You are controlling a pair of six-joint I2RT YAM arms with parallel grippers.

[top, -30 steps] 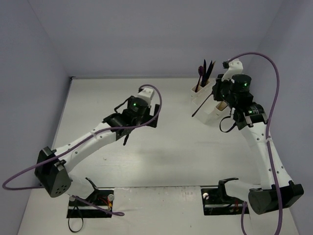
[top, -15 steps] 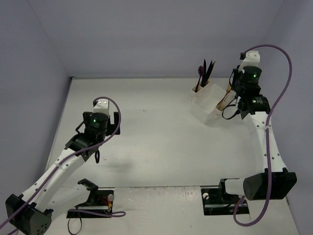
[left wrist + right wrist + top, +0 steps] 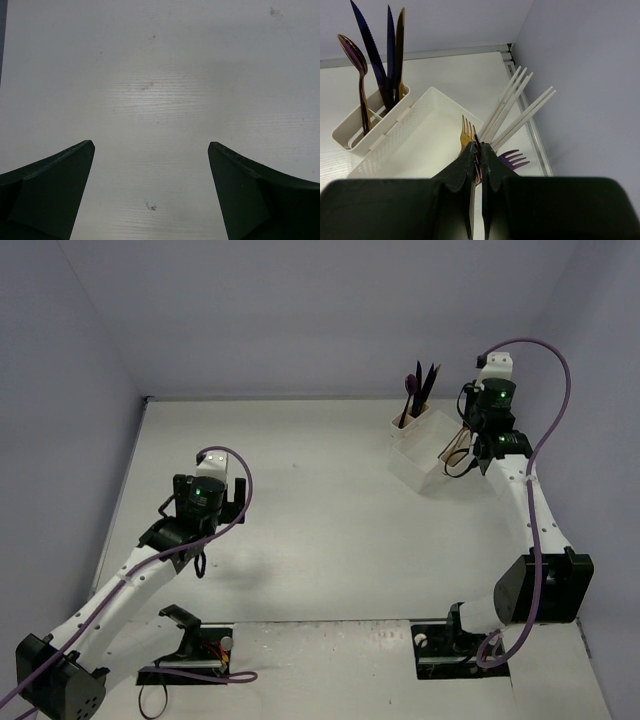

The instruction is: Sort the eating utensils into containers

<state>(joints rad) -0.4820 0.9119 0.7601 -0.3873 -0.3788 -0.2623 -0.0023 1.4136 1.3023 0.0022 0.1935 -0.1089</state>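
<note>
The white organizer (image 3: 418,468) stands at the far right. In the right wrist view its tray (image 3: 415,112) is empty, and its left cups (image 3: 350,132) hold a purple spoon (image 3: 355,55) and dark purple-blue knives (image 3: 372,55). My right gripper (image 3: 480,145) is shut on a thin dark purple-blue utensil (image 3: 477,150), seen edge-on, over the organizer's right end (image 3: 467,458). A gold fork (image 3: 466,132), a purple fork (image 3: 512,159) and white plastic utensils (image 3: 517,107) stand just beyond its fingers. My left gripper (image 3: 151,144) is open and empty above bare table (image 3: 198,560).
The right wall (image 3: 580,75) and the table's back-right corner (image 3: 510,47) lie close behind the organizer. The white plastic utensils lean toward that wall. A small dark scuff (image 3: 151,206) marks the table under the left gripper.
The left arm has pulled back from mid-table to the near left. The right gripper has carried the dark utensil from in front of the organizer to its right end.
</note>
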